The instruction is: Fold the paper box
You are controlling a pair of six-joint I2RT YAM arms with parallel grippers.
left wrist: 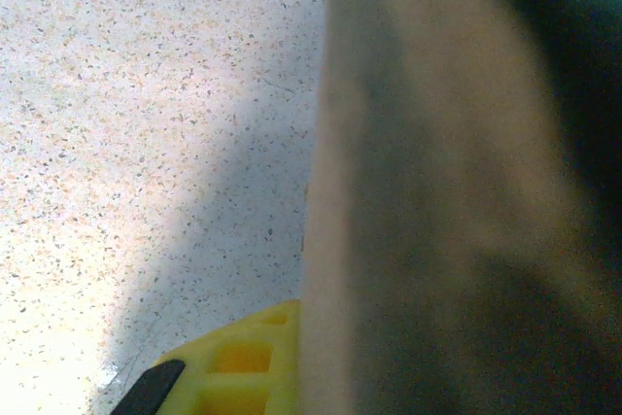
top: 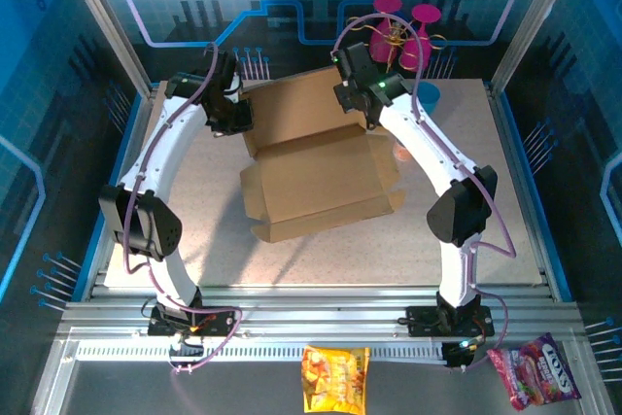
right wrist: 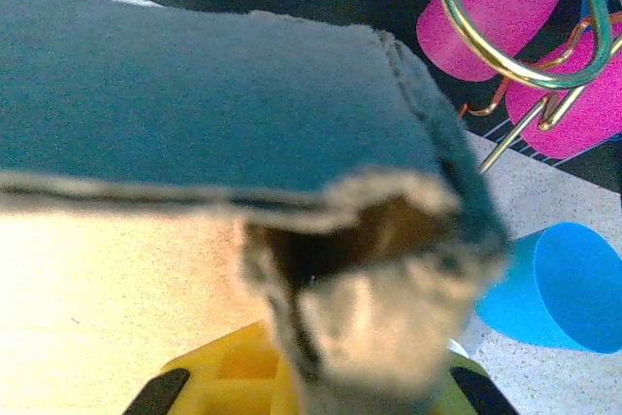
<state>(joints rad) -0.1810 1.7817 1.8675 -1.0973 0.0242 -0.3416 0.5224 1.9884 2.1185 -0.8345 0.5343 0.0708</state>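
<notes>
box half-open on table | left tool clamped on box far-left edge | right tool clamped on far-right corner

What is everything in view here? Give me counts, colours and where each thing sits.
paper box: one, brown, middle of the table, partly folded
pink cups: two, pink, on the rack beyond the far edge
wire rack: one, gold, beyond the far edge, holding the pink cups
blue cup: one, blue, far right of the table, near the box's corner
yellow snack bag: one, yellow-orange, near ledge between the arm bases
pink snack bag: one, pink-purple, near ledge at the right
table: one, pale speckled, under everything
left gripper: one, yellow fingers, shut on the box's far left edge
right gripper: one, yellow fingers, shut on the box's far right flap
</notes>
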